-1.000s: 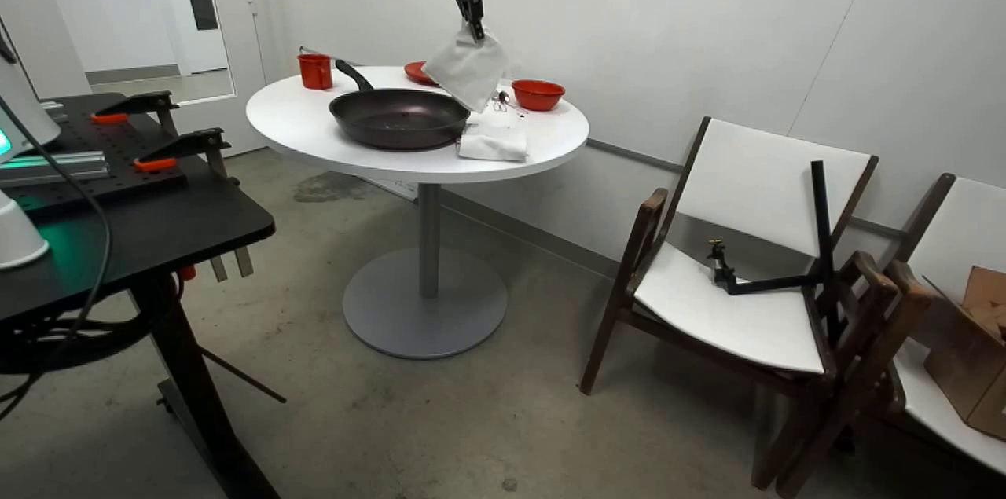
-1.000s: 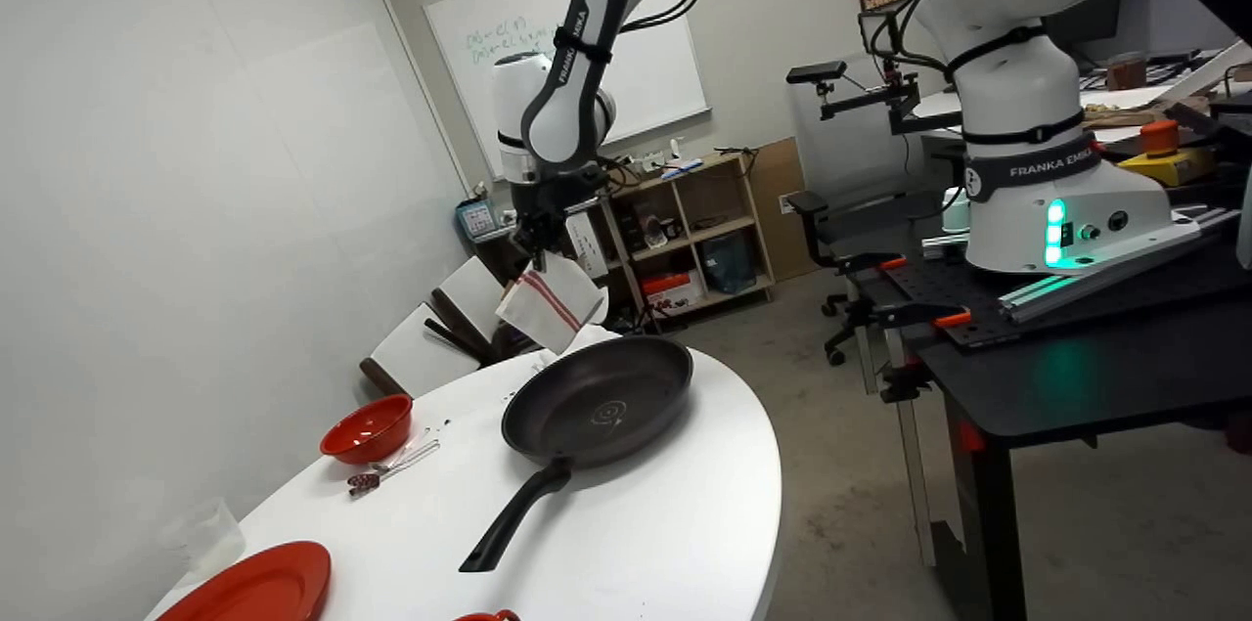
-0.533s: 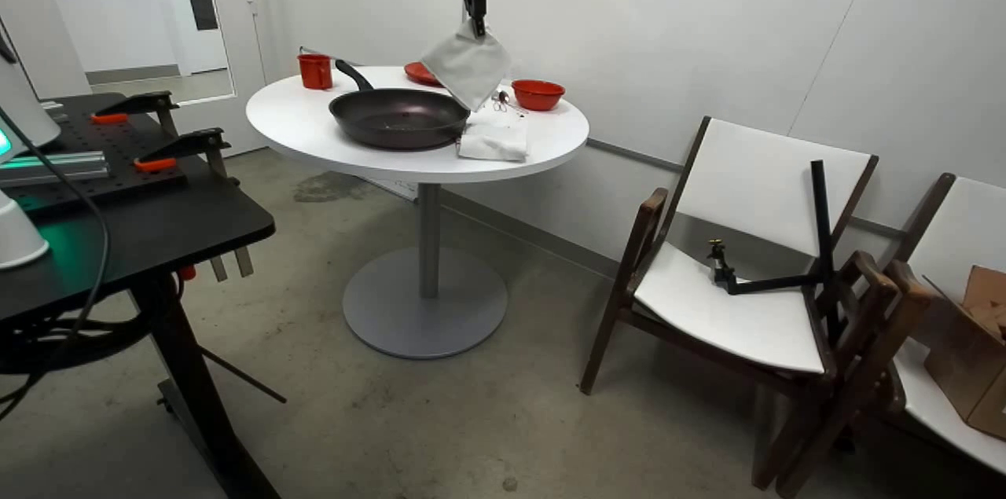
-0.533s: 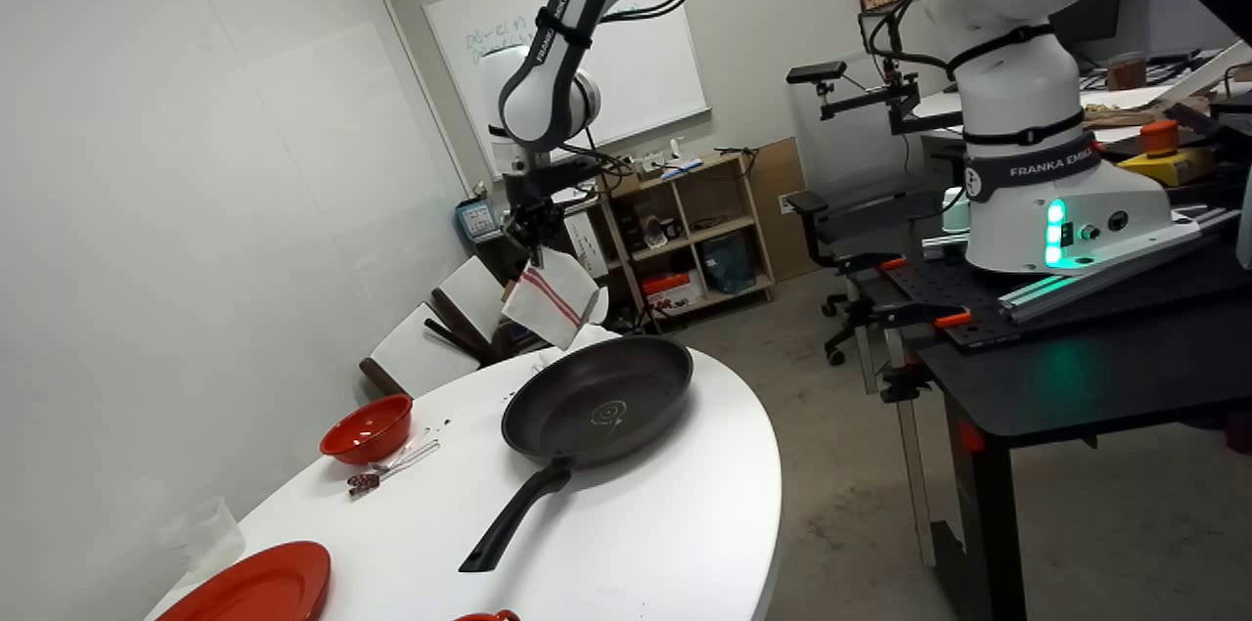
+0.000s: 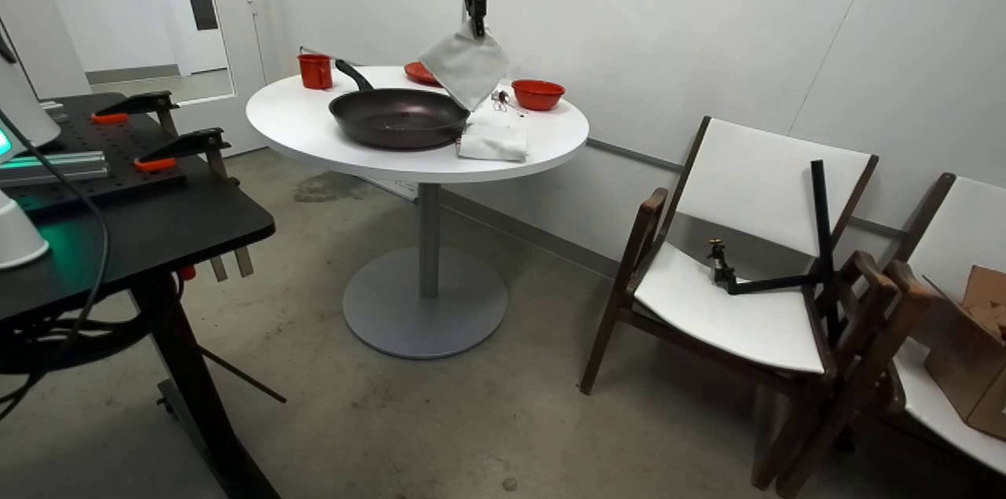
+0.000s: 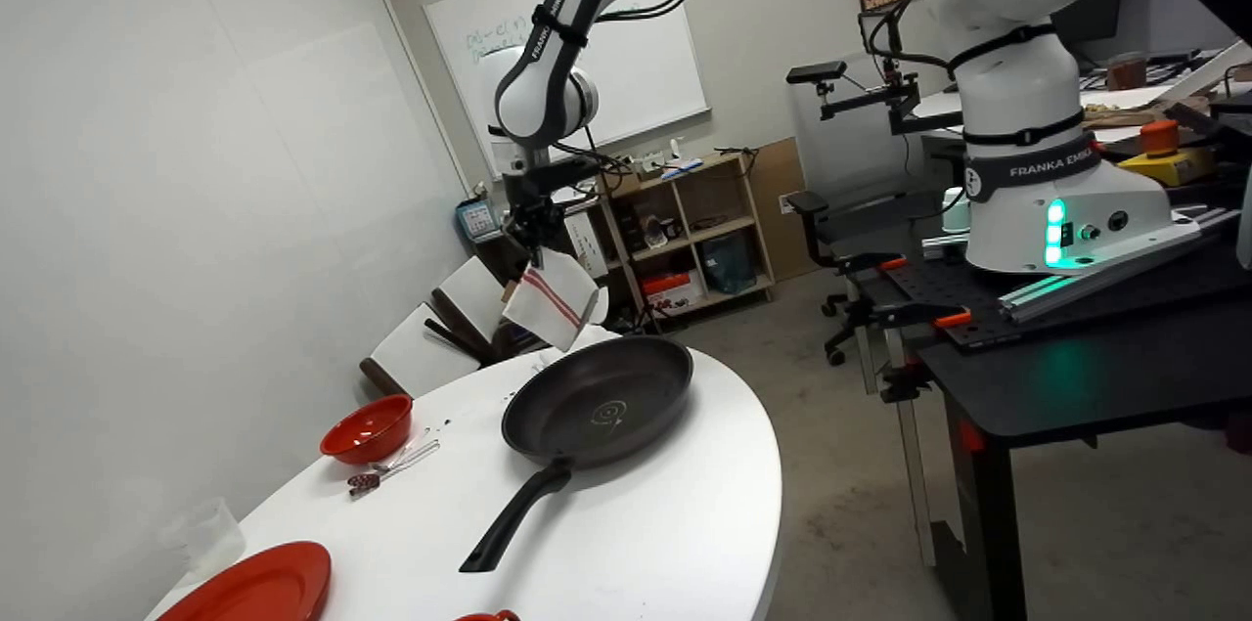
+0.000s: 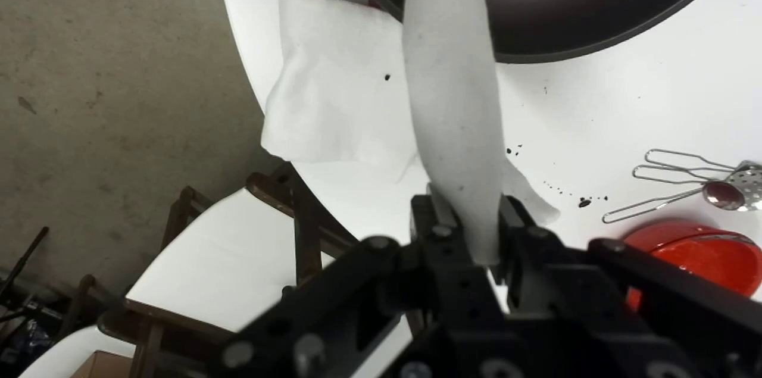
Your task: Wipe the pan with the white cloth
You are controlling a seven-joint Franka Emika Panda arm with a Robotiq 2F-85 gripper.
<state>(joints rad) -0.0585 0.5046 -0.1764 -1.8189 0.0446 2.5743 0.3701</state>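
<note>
Cloth (image 5: pixel 465 65) in the grip of the pincer (image 5: pixel 479 33), near the pan (image 5: pixel 402 120)

Judged by the drape: thin, light, limp, not fragile. Likely to fold under pressure and trail rather than push; unlikely to slip loose. Best held through a gathered wad; with this hold, seemingly near one corner, apt to wipe as a loose flap.

Pinched at the top by the pincer, pressed together on it; hanging straight below, one corner down, with red stripes (image 6: pixel 552 299) on a face visible in an exterior view.

Lower than the pincer and off to its side, flat on the tabletop (image 5: pixel 287 118): the pan, rigid and probably heavier, perhaps free to slide when rubbed hard, best steadied by the handle (image 6: pixel 516 513), aimed away from the pincer. Touching that hanging corner or just beside it: hard to say.

Also beneath the pincer, at the pan's edge: a folded white cloth (image 7: pixel 333 86), easily dragged along. Right of the pincer in the wrist view: metal utensils (image 7: pixel 723 195) and a red bowl (image 7: pixel 714 265).
</note>
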